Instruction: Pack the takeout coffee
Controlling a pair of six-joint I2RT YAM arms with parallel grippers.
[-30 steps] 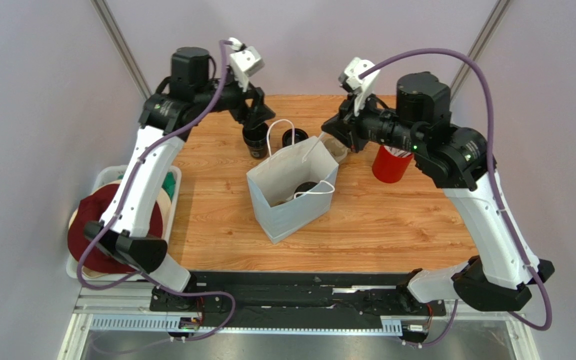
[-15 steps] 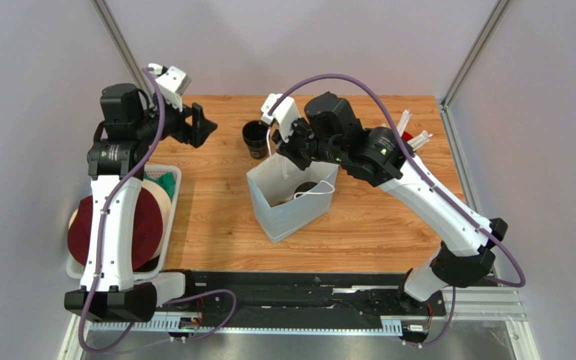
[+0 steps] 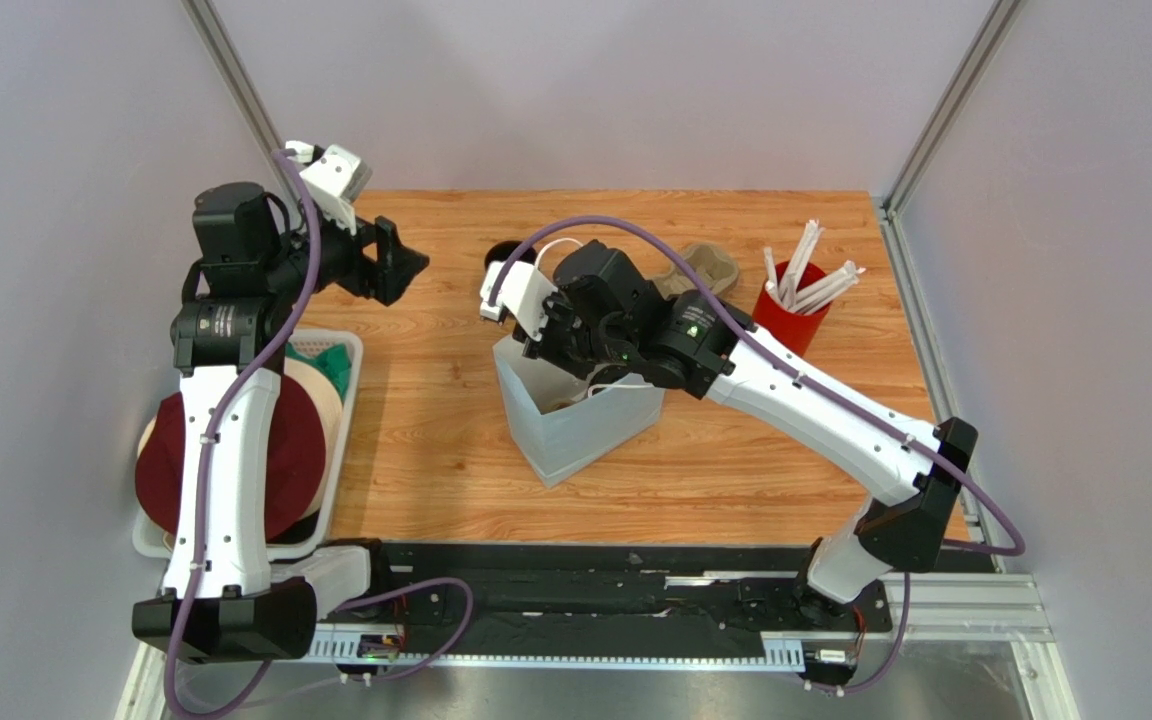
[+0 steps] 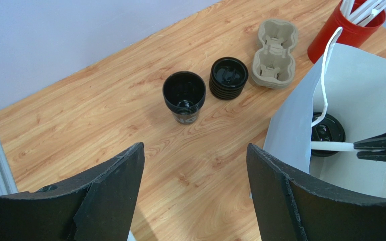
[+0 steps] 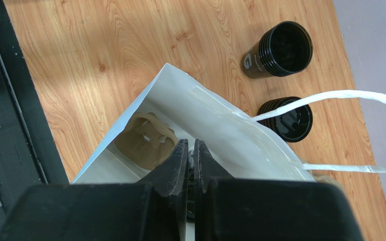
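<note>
The wooden table carries everything, and the white paper bag stands mid-board with its mouth open. In the overhead view the right arm leans straight across it and hides most of the inside. The right gripper is over the bag's mouth, fingers pressed together on a white straw; the left wrist view catches that pinch. The left gripper hangs off to the bag's left, jaws wide apart.

Beyond the bag on its right is a red cup of white straws, cut off at the frame edge, with a cardboard carrier beside it. Beyond the bag on its left, an open black cup shows a white mark like a letter G, and its finer print is too small to read. A stack of black lids sits between that cup and the carrier.

And the takeout coffee is down inside the bag, lid on, partly masked by the bag's wall.
</note>
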